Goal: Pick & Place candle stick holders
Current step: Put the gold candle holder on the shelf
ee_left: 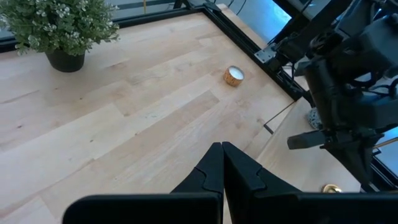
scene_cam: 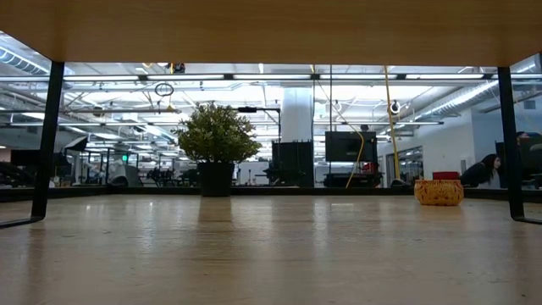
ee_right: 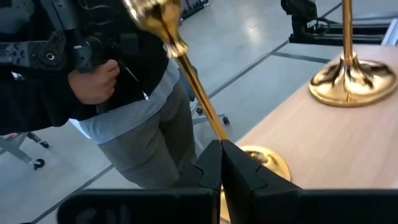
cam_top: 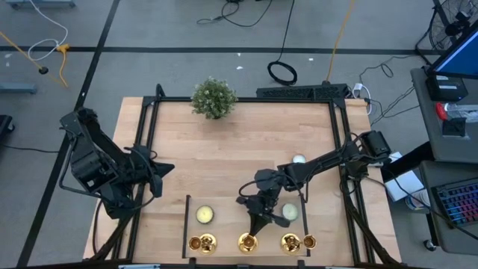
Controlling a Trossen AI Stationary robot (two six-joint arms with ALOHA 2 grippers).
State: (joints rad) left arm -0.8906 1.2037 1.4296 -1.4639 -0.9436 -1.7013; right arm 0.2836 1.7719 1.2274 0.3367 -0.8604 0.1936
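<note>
Three gold candle stick holders stand in a row at the table's front edge: the left one [cam_top: 202, 243], the middle one [cam_top: 248, 241] and the right one [cam_top: 291, 241]. My right gripper [cam_top: 255, 223] reaches nearly level to the middle one. In the right wrist view its shut fingertips [ee_right: 221, 152] rest against the slim, leaning stem of that candle stick holder [ee_right: 186, 62], just above its round base. The stem is not pinched. Another candle stick holder [ee_right: 348, 78] stands upright beyond. My left gripper [ee_left: 222, 163] waits shut at the table's left side [cam_top: 158, 170].
A potted plant [cam_top: 213, 98] stands at the back middle. Small candles sit at the front left [cam_top: 205, 215], beside the right gripper [cam_top: 290, 212] and farther back [cam_top: 299, 158]. A thin black frame [cam_top: 186, 224] borders the holders. A person [ee_right: 124, 112] stands past the table's front edge.
</note>
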